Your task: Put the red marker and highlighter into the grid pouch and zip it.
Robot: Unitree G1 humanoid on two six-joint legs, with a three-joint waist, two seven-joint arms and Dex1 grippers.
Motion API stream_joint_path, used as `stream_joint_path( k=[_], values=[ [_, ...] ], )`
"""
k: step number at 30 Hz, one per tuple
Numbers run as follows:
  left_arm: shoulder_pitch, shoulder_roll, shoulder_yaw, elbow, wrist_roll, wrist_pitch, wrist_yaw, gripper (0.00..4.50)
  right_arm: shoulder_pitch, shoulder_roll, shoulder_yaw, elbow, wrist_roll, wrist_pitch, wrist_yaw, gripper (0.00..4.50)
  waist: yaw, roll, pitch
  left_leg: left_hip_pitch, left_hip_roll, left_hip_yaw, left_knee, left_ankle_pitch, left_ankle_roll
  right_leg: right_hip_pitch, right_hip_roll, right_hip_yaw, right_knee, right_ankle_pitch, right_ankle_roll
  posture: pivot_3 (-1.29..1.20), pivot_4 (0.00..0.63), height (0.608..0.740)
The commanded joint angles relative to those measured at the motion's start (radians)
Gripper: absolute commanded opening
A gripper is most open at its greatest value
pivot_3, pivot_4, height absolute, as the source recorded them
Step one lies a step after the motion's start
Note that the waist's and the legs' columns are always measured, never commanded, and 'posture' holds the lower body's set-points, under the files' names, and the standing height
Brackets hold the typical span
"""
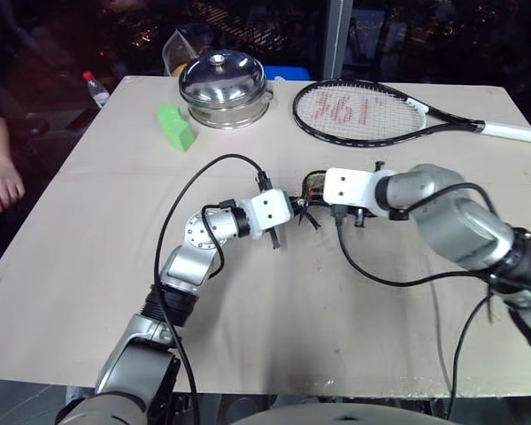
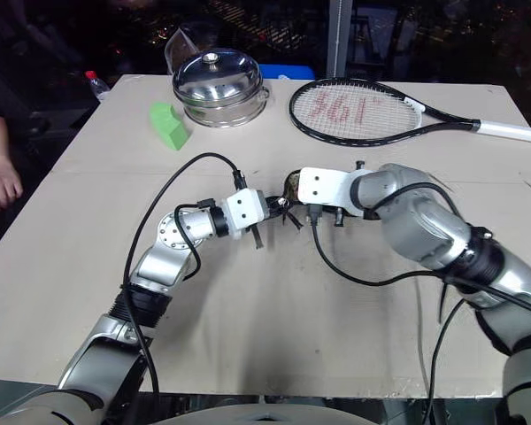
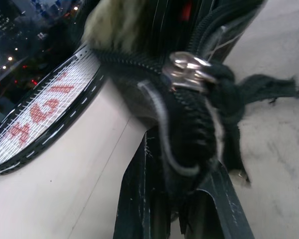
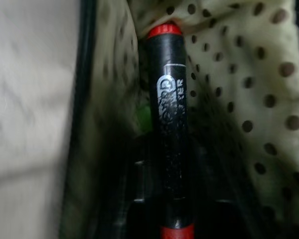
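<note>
Mid-frame: left gripper (image 1: 288, 223) clamped on grid pouch (image 3: 189, 99) edge. Right gripper (image 1: 311, 190) at the pouch mouth, fingers' state unclear. Red marker (image 4: 170, 129) inside the lining.

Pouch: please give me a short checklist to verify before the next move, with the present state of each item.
1. Marker inside the pouch: ok, it lies against the dotted lining.
2. Highlighter inside: cannot tell, only a green glimpse beside the marker.
3. Left gripper holds the pouch edge: ok, shut on the fabric near the zipper pull.
4. Right gripper has let go of the marker: cannot tell.
5. Zipper closed: not ok, the pouch is open.
</note>
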Motion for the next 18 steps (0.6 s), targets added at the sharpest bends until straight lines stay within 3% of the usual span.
stream_joint_path(
  k=[1, 3, 6, 10, 13, 18],
  values=[
    [-0.013, 0.000, 0.021, -0.070, -0.028, 0.029, 0.011, 0.00, 0.005, -0.022, -0.087, 0.006, -0.024, -0.082, -0.008, 2.93, 0.003, 0.000, 0.000, 0.000, 0.000, 0.000, 0.000, 0.000, 0.000, 0.000, 0.000, 0.000, 0.000, 0.000, 0.000, 0.00, 0.150, 0.740],
    [-0.013, 0.001, 0.033, -0.079, -0.038, 0.064, 0.014, 0.00, 0.041, -0.039, -0.174, -0.029, 0.043, -0.040, 0.028, 3.76, 0.009, 0.000, 0.000, 0.000, 0.000, 0.000, 0.000, 0.000, 0.000, 0.000, -0.001, 0.000, 0.000, 0.000, 0.000, 0.00, 0.150, 0.740],
    [-0.014, -0.004, 0.054, -0.096, -0.067, 0.126, 0.015, 0.00, 0.106, -0.034, -0.363, -0.124, 0.212, 0.116, 0.095, 3.76, 0.009, 0.000, 0.000, 0.000, 0.000, 0.000, 0.000, 0.000, 0.000, 0.000, -0.001, -0.001, 0.000, 0.001, 0.001, 0.00, 0.150, 0.740],
    [-0.030, -0.026, 0.088, -0.122, -0.148, 0.257, 0.008, 0.00, 0.195, 0.006, -0.735, -0.385, 0.591, 0.549, 0.218, 3.76, 0.010, 0.000, 0.000, 0.000, 0.000, -0.003, 0.000, 0.000, 0.000, 0.001, -0.001, -0.001, 0.000, 0.001, 0.001, 0.00, 0.150, 0.740],
    [-0.047, -0.024, 0.091, -0.142, -0.173, 0.310, -0.006, 0.00, 0.250, 0.082, -0.804, -0.490, 0.673, 0.730, 0.149, 3.76, 0.000, 0.000, 0.000, 0.002, 0.002, -0.006, 0.000, -0.002, 0.003, 0.004, -0.001, -0.002, 0.000, 0.001, 0.001, 0.00, 0.150, 0.740],
    [-0.090, -0.009, 0.084, -0.170, -0.194, 0.383, -0.028, 0.00, 0.362, 0.269, -0.739, -0.539, 0.637, 0.788, -0.083, 3.76, -0.006, -0.001, -0.001, 0.002, 0.000, -0.010, 0.000, -0.002, 0.003, 0.006, -0.001, -0.005, 0.000, 0.001, 0.000, 0.00, 0.150, 0.740]
  ],
)
